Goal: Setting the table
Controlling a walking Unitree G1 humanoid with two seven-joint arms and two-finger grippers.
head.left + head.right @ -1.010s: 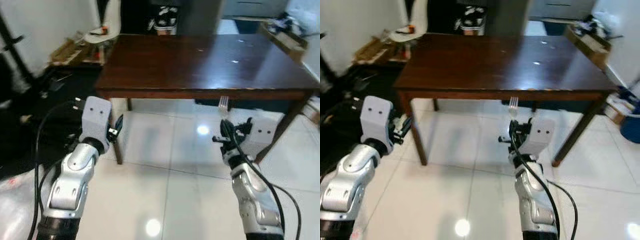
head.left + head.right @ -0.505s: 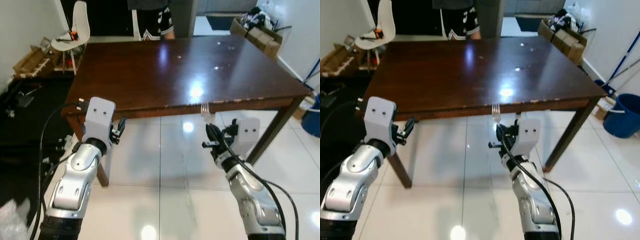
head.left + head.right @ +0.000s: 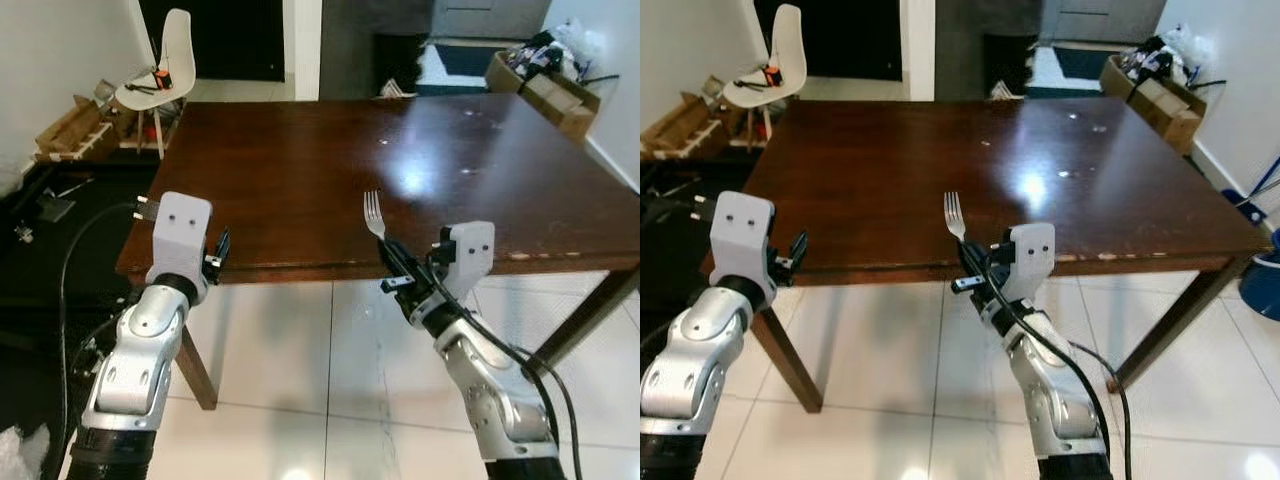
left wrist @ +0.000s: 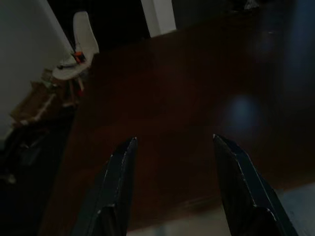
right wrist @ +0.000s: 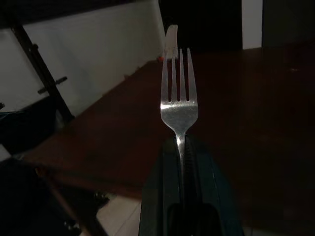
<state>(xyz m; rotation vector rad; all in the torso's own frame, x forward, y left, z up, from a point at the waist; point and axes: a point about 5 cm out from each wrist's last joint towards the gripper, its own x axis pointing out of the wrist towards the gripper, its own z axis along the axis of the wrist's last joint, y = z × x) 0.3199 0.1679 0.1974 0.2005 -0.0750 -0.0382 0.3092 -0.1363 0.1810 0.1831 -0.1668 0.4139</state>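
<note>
A dark brown wooden table stands right in front of me, its top bare and glossy. My right gripper is shut on the handle of a silver fork, whose tines point up just over the table's near edge. In the right wrist view the fork stands upright between the black fingers. My left gripper is held at the table's near left corner. Its two fingers stand apart with nothing between them, pointing over the tabletop.
A white chair with a small orange thing on its seat stands at the far left, beside cardboard clutter. Boxes lie at the far right. A blue bucket sits on the white tiled floor at the right.
The camera has come closer to the table and now looks down onto its top. The fork is raised over the near edge. A person at the far side has moved to the right.
</note>
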